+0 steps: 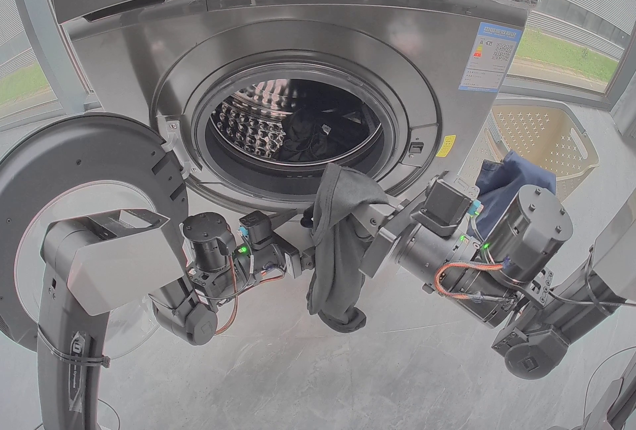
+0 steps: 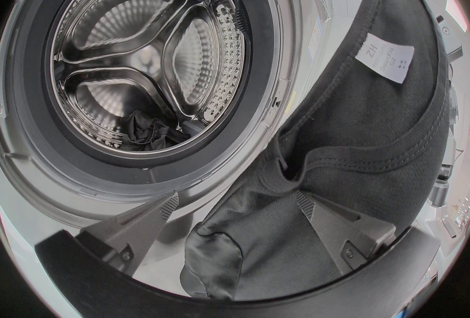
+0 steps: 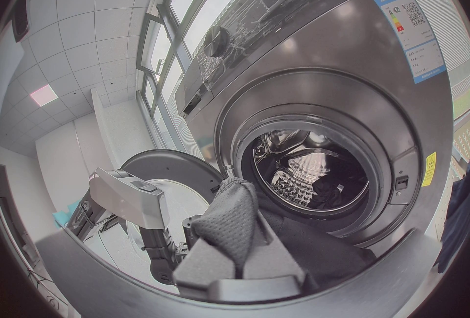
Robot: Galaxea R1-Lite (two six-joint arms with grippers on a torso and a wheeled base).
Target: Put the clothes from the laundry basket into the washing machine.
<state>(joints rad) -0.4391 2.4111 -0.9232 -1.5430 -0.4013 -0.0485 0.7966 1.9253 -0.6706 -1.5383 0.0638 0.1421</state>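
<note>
A large grey front-loading washing machine (image 1: 424, 53) is standing at the far side of the scene, its round door (image 1: 73, 160) hanging wide open to the left. A pale laundry basket (image 1: 550, 133) is sitting on the floor to the machine's right, with a blue garment (image 1: 510, 176) lying over its near edge. In front of the machine, just below the mouth of the drum (image 1: 248, 126), a grey garment (image 1: 338, 239) is hanging with its long axis running straight down toward the floor. The right gripper (image 3: 240, 245) is pinching the garment's upper part firmly between its fingers. The left gripper (image 2: 235, 199) is sitting just left of the cloth with its fingers spread apart and part of the garment lying between them. A few dark clothes (image 1: 311, 133) are already lying inside the drum. The drum mouth is lying farther off, higher and slightly left of the right gripper, so the right arm looks better placed to carry the garment in.
</note>
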